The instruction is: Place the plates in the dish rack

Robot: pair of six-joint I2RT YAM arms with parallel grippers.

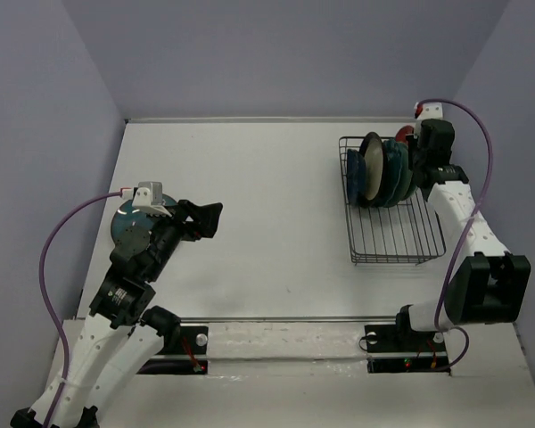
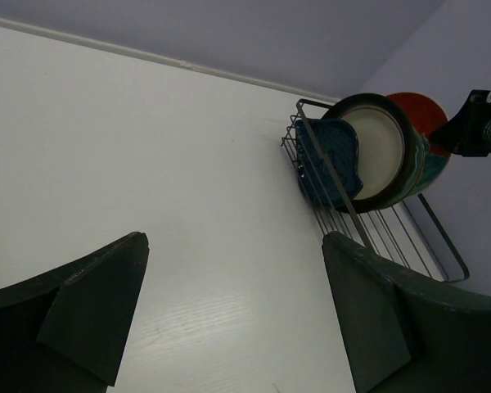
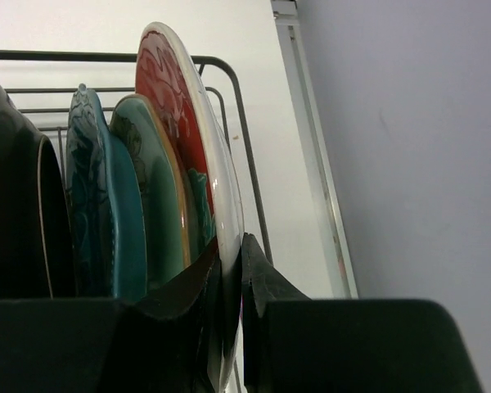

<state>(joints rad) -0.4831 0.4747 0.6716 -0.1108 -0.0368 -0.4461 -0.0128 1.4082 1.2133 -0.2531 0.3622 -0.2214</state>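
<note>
The black wire dish rack (image 1: 397, 236) stands at the back right with several plates upright at its far end. The cream brown-rimmed plate (image 1: 372, 168) faces left, with teal plates (image 1: 395, 171) behind it. My right gripper (image 1: 416, 147) is shut on the rim of the red plate (image 3: 168, 98), which stands upright at the row's right end beside the mint plate (image 3: 151, 180) and the teal scalloped plate (image 3: 94, 188). My left gripper (image 1: 209, 218) is open and empty over bare table. A plain teal plate (image 1: 123, 225) lies partly hidden under the left arm.
In the left wrist view the dark-blue leaf plate (image 2: 327, 160) stands in front of the cream plate (image 2: 376, 147) in the rack (image 2: 393, 233). The near half of the rack holds no plates. The purple side wall (image 3: 409, 147) is close to the right gripper.
</note>
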